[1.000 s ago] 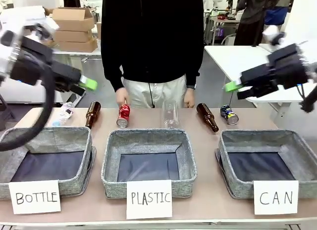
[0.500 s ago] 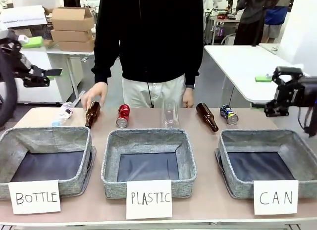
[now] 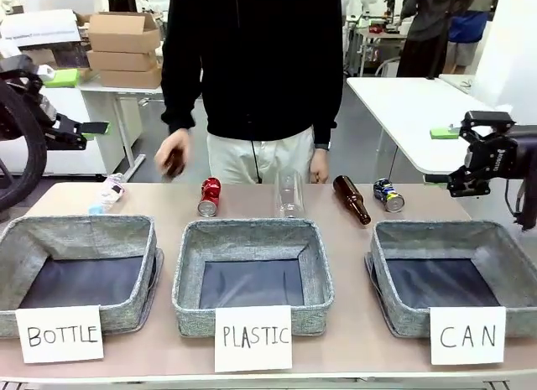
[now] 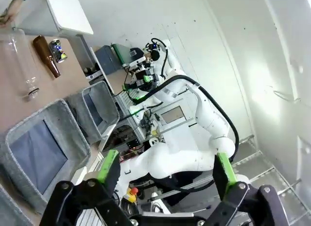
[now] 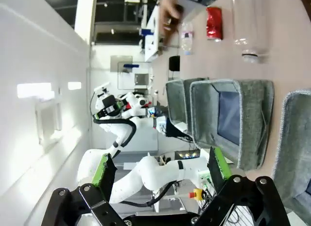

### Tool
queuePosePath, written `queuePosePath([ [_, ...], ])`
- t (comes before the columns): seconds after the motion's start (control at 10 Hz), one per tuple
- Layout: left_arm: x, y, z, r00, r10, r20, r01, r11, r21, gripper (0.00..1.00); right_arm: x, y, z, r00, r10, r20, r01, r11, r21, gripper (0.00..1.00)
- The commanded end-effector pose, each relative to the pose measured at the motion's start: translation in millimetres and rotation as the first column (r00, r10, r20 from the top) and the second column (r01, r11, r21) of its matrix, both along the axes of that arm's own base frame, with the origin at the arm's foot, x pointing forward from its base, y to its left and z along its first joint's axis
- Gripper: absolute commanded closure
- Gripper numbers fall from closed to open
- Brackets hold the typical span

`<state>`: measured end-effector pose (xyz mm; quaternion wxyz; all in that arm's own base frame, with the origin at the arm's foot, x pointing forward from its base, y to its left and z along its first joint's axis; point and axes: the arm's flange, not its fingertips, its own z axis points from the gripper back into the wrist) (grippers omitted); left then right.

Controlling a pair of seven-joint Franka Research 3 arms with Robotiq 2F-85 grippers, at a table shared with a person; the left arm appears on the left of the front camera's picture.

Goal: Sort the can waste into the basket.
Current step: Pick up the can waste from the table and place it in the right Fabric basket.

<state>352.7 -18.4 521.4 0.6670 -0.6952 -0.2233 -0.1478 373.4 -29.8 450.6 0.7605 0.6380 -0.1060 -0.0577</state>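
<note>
A red can (image 3: 208, 195) lies on the table behind the middle bin, also seen as the red can (image 5: 214, 23). The crushed silvery-blue can (image 3: 388, 194) lies at the back right, just behind the grey basket (image 3: 436, 231) signed "CAN"; both show again as the crushed can (image 4: 57, 46) and the basket (image 4: 111, 116). My left gripper (image 3: 80, 102) hovers high at the far left, open and empty (image 4: 166, 167). Raised at the right edge above the basket's far corner, my right gripper (image 3: 453, 159) is open with nothing in it (image 5: 159, 166).
The person's hand (image 3: 174, 159) holds a brown bottle above the table's back left. Another brown bottle (image 3: 351, 199), a clear plastic bottle (image 3: 289, 194) and a small plastic bottle (image 3: 107, 193) lie along the back. Bins signed "BOTTLE" (image 3: 80, 226) and "PLASTIC" (image 3: 252, 231) stand left and middle.
Both arms have swung outward, the left one also up, from over the table. The person's hand moved to the left brown bottle and has lifted it off the table.
</note>
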Motion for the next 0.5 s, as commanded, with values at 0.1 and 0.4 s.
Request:
queuePosePath([
  [0.1, -3.8, -2.1, -1.7, 0.999, 0.011, 0.032, -0.01, 1.0, -0.028, 0.0, 42.4, 27.4, 32.7, 0.987, 0.038, 0.158, 0.046, 0.869, -0.493, 0.0],
  [0.4, -3.8, -2.1, -1.7, 0.999, 0.011, 0.032, -0.01, 1.0, -0.028, 0.0, 133.3, 51.2, 34.5, 0.995, -0.019, 0.101, 0.103, 0.228, -0.968, 0.0],
])
